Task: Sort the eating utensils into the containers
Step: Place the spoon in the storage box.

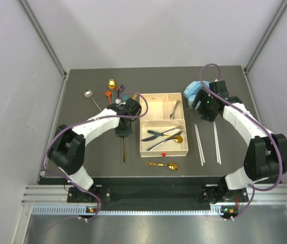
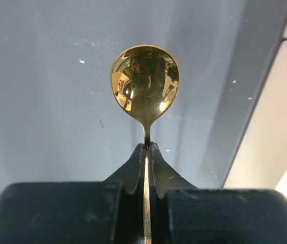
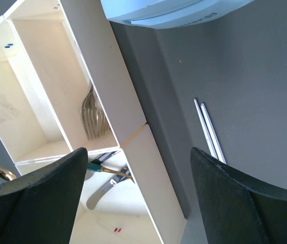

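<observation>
Just left of the cream tray (image 1: 141, 133), held a gold spoon (image 2: 145, 84) pinched by its handle in the left gripper (image 2: 147, 147). Hovered over the tray's right wall with the right gripper (image 3: 136, 155) spread.

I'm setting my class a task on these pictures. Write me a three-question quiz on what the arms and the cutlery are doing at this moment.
1. True or false: the left gripper is shut on a gold spoon.
2. Where do the chopsticks lie relative to the tray? A: in its large section. B: on the table to its right. C: across its rim.
3. Name the utensil in the small section nearest the open right gripper.
Key: 1 true; 2 B; 3 a fork.
</observation>
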You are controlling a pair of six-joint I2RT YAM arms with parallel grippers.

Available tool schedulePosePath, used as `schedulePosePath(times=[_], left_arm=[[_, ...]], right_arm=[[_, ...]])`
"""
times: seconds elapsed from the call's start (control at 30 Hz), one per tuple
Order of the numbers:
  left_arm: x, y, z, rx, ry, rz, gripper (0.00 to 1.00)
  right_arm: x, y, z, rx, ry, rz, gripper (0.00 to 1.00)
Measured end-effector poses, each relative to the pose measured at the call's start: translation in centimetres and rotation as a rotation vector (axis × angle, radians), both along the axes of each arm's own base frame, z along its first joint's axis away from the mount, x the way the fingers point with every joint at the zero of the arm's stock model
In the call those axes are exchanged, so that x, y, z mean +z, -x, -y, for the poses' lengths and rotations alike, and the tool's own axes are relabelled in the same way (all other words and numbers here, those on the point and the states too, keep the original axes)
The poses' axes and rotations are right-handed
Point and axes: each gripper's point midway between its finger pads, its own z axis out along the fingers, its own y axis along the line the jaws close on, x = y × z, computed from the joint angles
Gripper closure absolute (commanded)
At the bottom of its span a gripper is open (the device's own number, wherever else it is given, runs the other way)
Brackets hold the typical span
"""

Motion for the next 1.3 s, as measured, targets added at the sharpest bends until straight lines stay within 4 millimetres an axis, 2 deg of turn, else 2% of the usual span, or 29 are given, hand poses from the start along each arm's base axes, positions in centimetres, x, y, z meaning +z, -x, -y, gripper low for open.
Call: schedulePosePath(times=[0.23,0.33,0.47,0.8,1.1,1.3], left_arm=[[3.7,-2.1,0.7,-0.013,0.009,0.061,1.0],[5.8,-3.4,1.6,-0.023,0.033,0.105,1.0],[7.3,-5.0,2.7,-0.035,0.056,0.138,1.0],[6.1,-7.3,5.5,-0.074,0.087,0.091,1.0],[7.8,-9.6,7.7,-0.111,0.142,0.126,1.0],[7.1,-10.5,8.9,-0.14,0.155,0.109,1.0]], right_arm=[[0.3,-0.4,-0.1,0.001,-0.001,0.0,0.19],[0.3,-0.4,-0.1,0.0,-0.001,-0.002,0.19],[0.3,-0.3,-0.1,0.002,-0.002,-0.003,0.19],[0.2,-0.2,-0.1,0.01,0.005,-0.006,0.19],[0.2,-0.1,-0.2,0.023,-0.001,-0.009,0.18],[0.2,0.0,-0.5,0.032,-0.013,-0.01,0.18]])
